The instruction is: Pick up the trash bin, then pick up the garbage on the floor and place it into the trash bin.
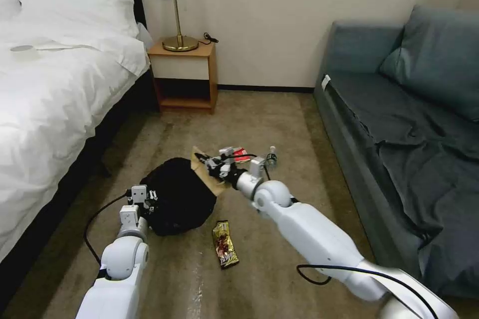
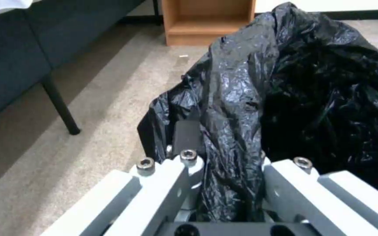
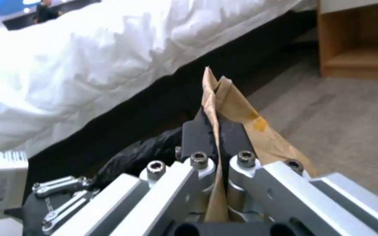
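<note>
Nearest the robot, the left gripper point(image 2: 224, 183) is clamped on a fold of the black liner at the rim of the trash bin point(image 1: 179, 199), the plastic bunched between its closed fingers point(image 2: 187, 137). What lies inside the bin cannot be made out; the liner is just a dark, crumpled mass. Down on the carpet point(image 1: 279, 109), between the two arms and just short of the bin, lies a gold-brown snack wrapper point(image 1: 225, 244); its print is too small to read. The right gripper point(image 3: 217, 131) pinches the top edge of the tan paper bag point(image 3: 235, 108) tight, holding it upright at the bin's right edge. Just past that gripper, a red-and-white packet point(image 1: 240, 154) and a small clear bottle point(image 1: 271, 156) rest on the floor, lettering unreadable. Farther back stands a wooden nightstand point(image 1: 185, 79).
</note>
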